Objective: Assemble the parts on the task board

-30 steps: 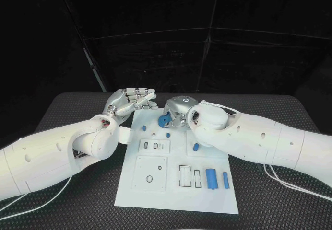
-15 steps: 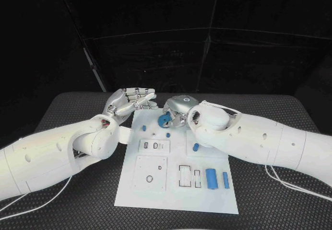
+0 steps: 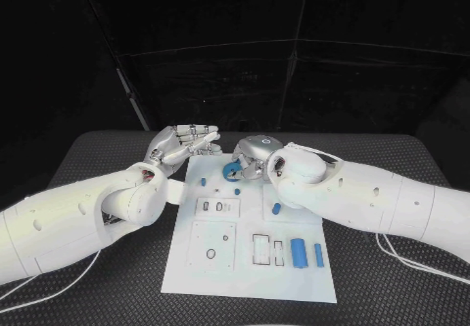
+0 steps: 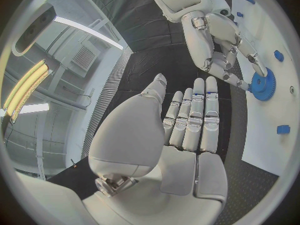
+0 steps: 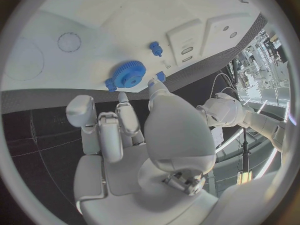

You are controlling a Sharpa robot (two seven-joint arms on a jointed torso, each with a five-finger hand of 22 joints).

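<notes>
From the head camera I see the task board (image 3: 250,272) lying lengthwise down the middle of the table (image 3: 98,153). My right hand (image 3: 252,157) sits over its far end with a blue gear (image 3: 233,170) at its fingertips. The fingers look closed on the gear's rim, so I judge it grasped, with the gear low over the board or already touching it. My left hand (image 3: 181,146) stands just off the board's far-left corner, fingers straight and together, holding nothing. Small blue pegs (image 3: 204,181) lie on the board just nearer me, and two blue cylinders (image 3: 299,252) rest near its near-right corner.

The left wrist camera shows the left hand (image 4: 187,130) flat and released. Beyond it, the right hand (image 4: 228,45) has its fingertips on the gear (image 4: 264,87), which sits flat against the white surface.

The right wrist camera has the right hand (image 5: 125,130) reaching to the gear (image 5: 128,75), its fingertips at the gear's rim. A blue peg (image 5: 155,48) stands close by.

To seat the gear well, I would keep it level, centre its bore over the post and press straight down. I would let go only once it sits flush. I cannot see the post, so I would move slowly.
</notes>
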